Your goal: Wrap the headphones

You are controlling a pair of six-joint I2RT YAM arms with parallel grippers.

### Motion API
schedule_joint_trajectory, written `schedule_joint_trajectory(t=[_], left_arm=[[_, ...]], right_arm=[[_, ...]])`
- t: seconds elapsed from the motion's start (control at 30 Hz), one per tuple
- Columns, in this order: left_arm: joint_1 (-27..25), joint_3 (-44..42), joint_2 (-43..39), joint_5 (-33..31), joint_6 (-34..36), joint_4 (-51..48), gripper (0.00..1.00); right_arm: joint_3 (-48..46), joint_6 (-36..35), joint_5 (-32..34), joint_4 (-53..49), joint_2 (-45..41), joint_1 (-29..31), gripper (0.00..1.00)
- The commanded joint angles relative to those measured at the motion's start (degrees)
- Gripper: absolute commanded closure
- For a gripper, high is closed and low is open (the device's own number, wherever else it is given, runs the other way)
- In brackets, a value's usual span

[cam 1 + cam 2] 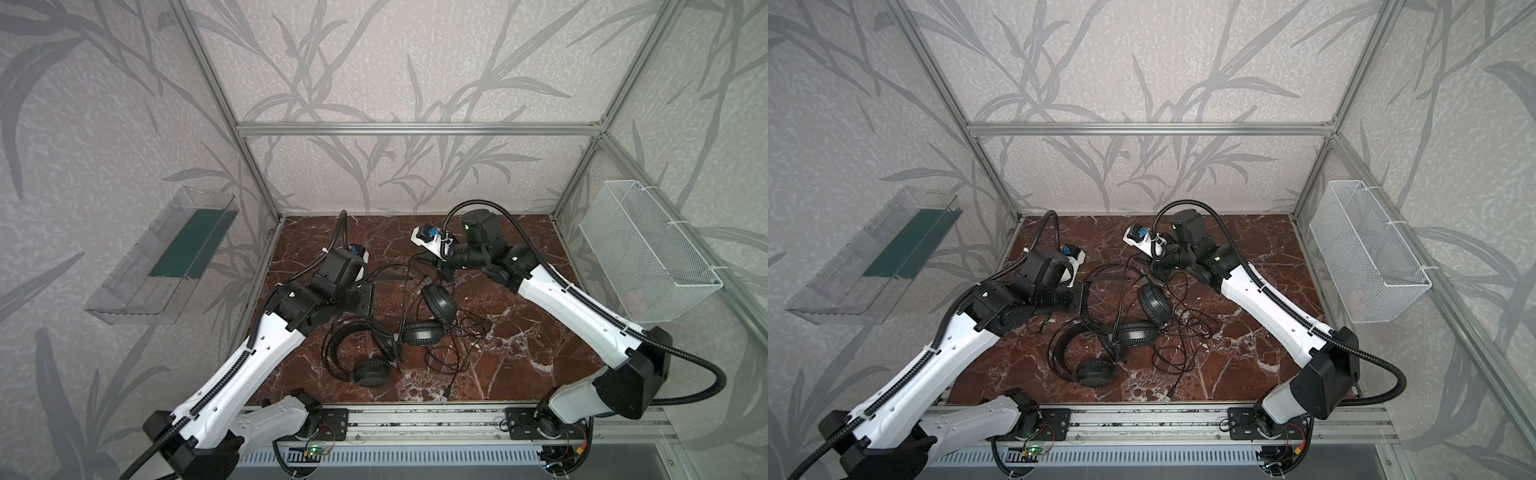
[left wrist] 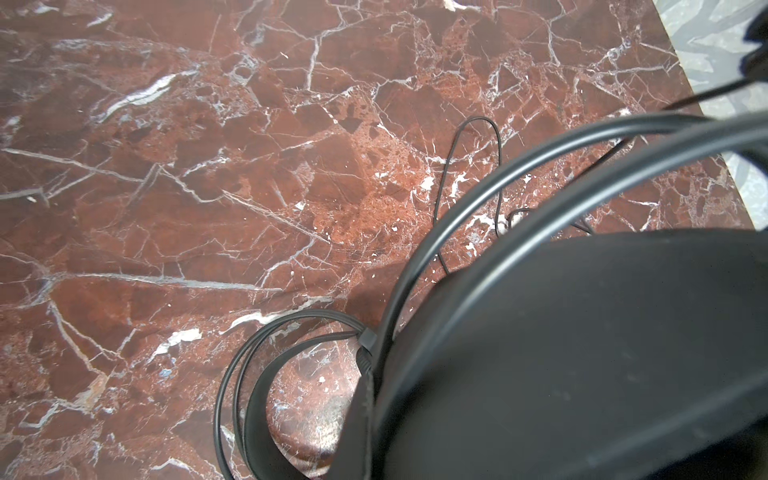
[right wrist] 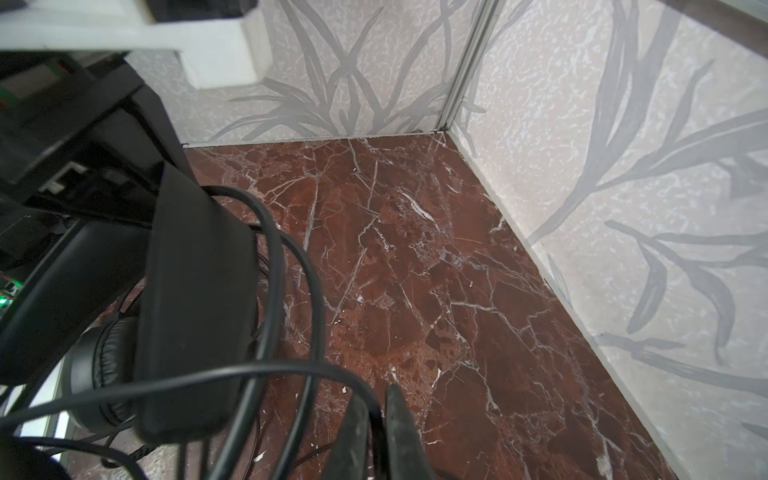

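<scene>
far left of both top views: clear wall tray (image 1: 166,257), out of play.

centre left: left gripper (image 1: 365,287) pressed together, by the look of it pinching one end of the raised headset (image 1: 1154,307) at the headband. fingers hidden in the left wrist view, wire hoops and broad strap (image 2: 582,353) filling the lower right. likely reason for the hold: an anchor, keeping the frame up off the marble table (image 1: 519,332) so cable can go round it. left arm stretched up from the lower left corner, elbow bent, wrist turned toward the middle of the frame.

centre: one earcup (image 1: 437,308) of that headset tilted on its edge below the hoop. lower centre: second headset (image 1: 371,372) flat on the table, untouched, probably waiting its turn. right of it, cables (image 1: 453,353) in a loose tangle, nothing wrapped yet.

upper centre right: right gripper (image 1: 441,272) at the other side of the hoop. in the right wrist view, fingers (image 3: 399,432) nearly together with a slim gap, a cable crossing just at the tips; pinched or merely touching, cannot tell. probably there to take up cable for winding. right arm reaching in from the lower right corner, forearm sloping up and left, wrist folded downward.

far right: white mesh basket (image 1: 648,257) on the wall, well apart from all this.
</scene>
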Motion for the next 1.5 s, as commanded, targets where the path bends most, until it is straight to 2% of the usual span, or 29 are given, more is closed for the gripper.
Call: schedule_joint_trajectory(t=[0.0,0.3,0.4,0.57,0.73,0.83,0.97,1.3,1.47], left_arm=[[0.2,2.8,-1.0,0.0,-2.1,-1.4,1.00],[2.0,6.1,-0.9,-3.4,-3.6,-2.8,1.00],[3.1,7.1,-0.8,-1.1,-4.3,-2.3,1.00],[5.1,9.0,-0.1,4.7,-5.1,-2.3,1.00],[6.0,9.5,0.1,9.8,-6.5,-1.2,1.00],[6.8,9.9,0.2,10.0,-7.6,-1.2,1.00],[9.0,10.3,-0.1,11.0,-9.1,-1.5,1.00],[12.3,13.0,2.2,13.9,-12.6,-2.8,1.00],[14.0,14.9,3.4,15.9,-14.6,-4.2,1.00]], right_arm=[[-0.9,3.6,1.7,5.3,-1.2,-2.3,0.80],[-7.2,12.8,-0.8,15.2,-4.8,-6.9,0.62],[-7.9,13.6,-2.9,14.4,-3.1,-6.9,0.60],[-9.8,17.0,-1.0,17.3,-2.2,-7.3,0.55],[-6.2,17.6,-2.1,12.7,1.4,-7.4,0.53],[-8.5,19.3,-2.0,15.6,0.8,-7.4,0.52],[-11.7,22.5,-1.1,19.5,-0.3,-7.3,0.45],[-17.2,31.0,-1.4,25.5,2.0,-7.4,0.41],[-21.7,32.3,0.9,29.2,2.7,-7.5,0.40]])
